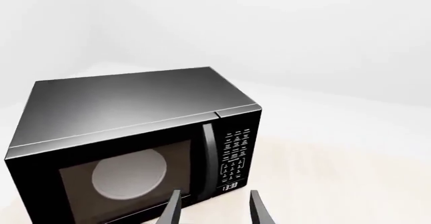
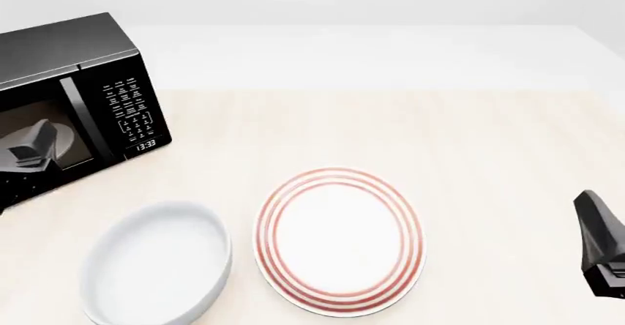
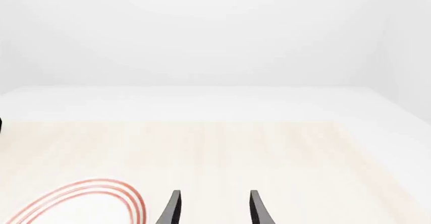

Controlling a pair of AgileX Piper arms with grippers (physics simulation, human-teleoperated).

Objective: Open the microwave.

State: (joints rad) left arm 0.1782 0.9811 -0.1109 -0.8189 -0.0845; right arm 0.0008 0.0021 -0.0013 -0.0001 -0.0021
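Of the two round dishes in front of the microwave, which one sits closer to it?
The plain white bowl, on the microwave's side. The red-ringed plate lies farther right, toward the table's middle.

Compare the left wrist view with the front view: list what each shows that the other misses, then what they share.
Only the left wrist view: the microwave's whole top.
Only the front view: the white bowl, the red-ringed plate and the right gripper at the edge.
Both: the microwave's shut door, grey handle, keypad, clock reading 13:33 and pale turntable, and the left gripper's fingertips, holding nothing.
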